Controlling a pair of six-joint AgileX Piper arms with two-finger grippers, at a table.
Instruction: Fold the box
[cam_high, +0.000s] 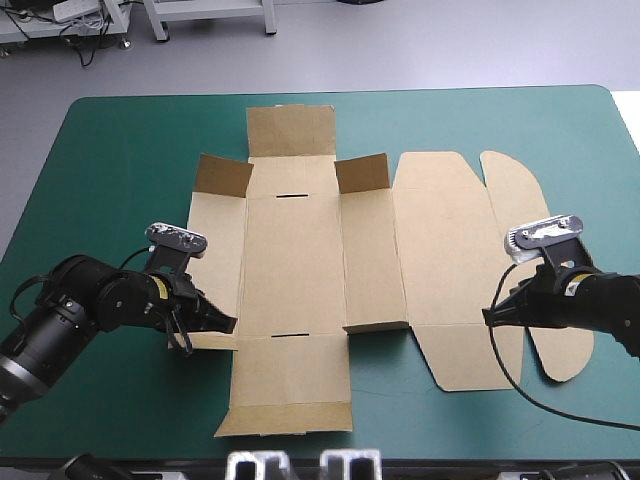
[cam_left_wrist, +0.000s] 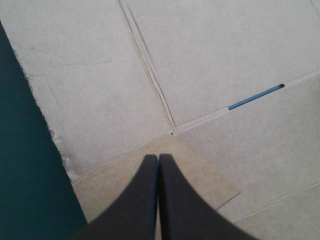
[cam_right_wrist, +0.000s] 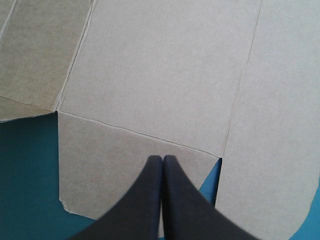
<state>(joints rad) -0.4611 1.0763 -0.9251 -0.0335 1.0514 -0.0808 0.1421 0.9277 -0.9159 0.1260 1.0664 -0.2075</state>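
Two pincers hang low over the near half of the box (cam_high: 295, 270), each with its fingers pressed together into one point and no board seen between them. Under the left pincer (cam_high: 228, 323) lies a small corner flap (cam_left_wrist: 205, 175). Under the right pincer (cam_high: 488, 316) is a side flap (cam_right_wrist: 100, 165). Whether either tip touches the board, I cannot tell.

The likely trouble is that a closed tip pushed along the sheet would slide the whole box over the teal-green surface (cam_high: 130, 150) instead of raising a flap, since nothing pins the middle. A hard poke could also crease the board away from its scored lines.

The box is brown and mostly flat, spread between the two pincers, scored into panels with thin slots (cam_left_wrist: 256, 96). A rounded wing (cam_high: 515, 190) lies beside the right pincer. Far ahead of the left pincer, two end flaps (cam_high: 222, 175) stand raised.
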